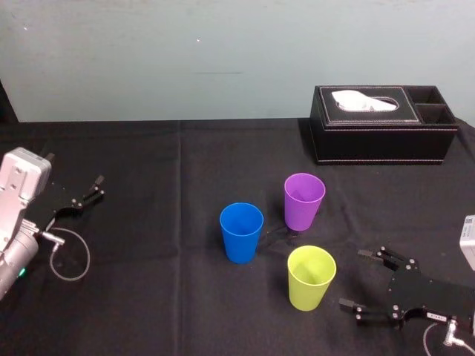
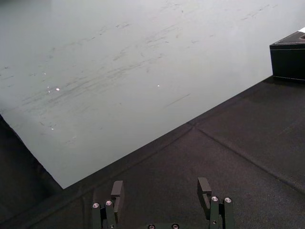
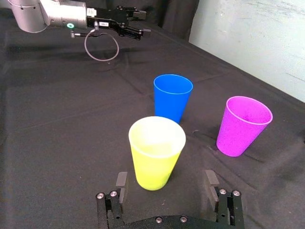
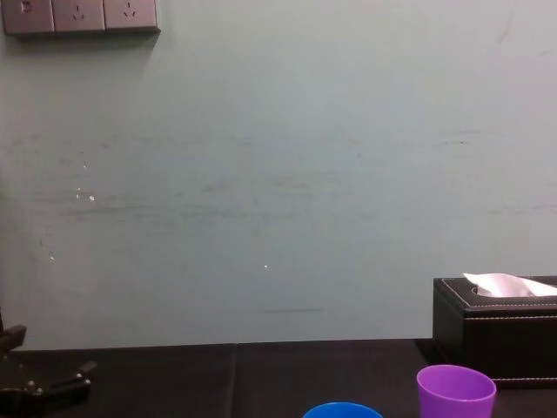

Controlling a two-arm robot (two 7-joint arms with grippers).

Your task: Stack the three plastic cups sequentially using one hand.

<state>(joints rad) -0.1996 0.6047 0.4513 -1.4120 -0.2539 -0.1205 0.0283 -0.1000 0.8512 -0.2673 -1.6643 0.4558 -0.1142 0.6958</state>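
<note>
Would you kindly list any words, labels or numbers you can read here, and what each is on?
No text is readable.
The white label on the right gripper: too small to read.
The left gripper, parked left: nothing legible.
The blue cup, purple cup, yellow-green cup and tissue box: no print visible.

A black tissue box (image 1: 382, 137) sits at the far right of the table, close to the wall (image 1: 185, 52). A white tissue (image 1: 364, 101) sticks up out of the hole in its top. Next to the hole, the box has two small open pockets (image 1: 434, 113). A black cloth (image 1: 148, 297) covers the table. The wall is pale with little scratches. High up on it is a row of plug sockets (image 4: 80, 15).
</note>
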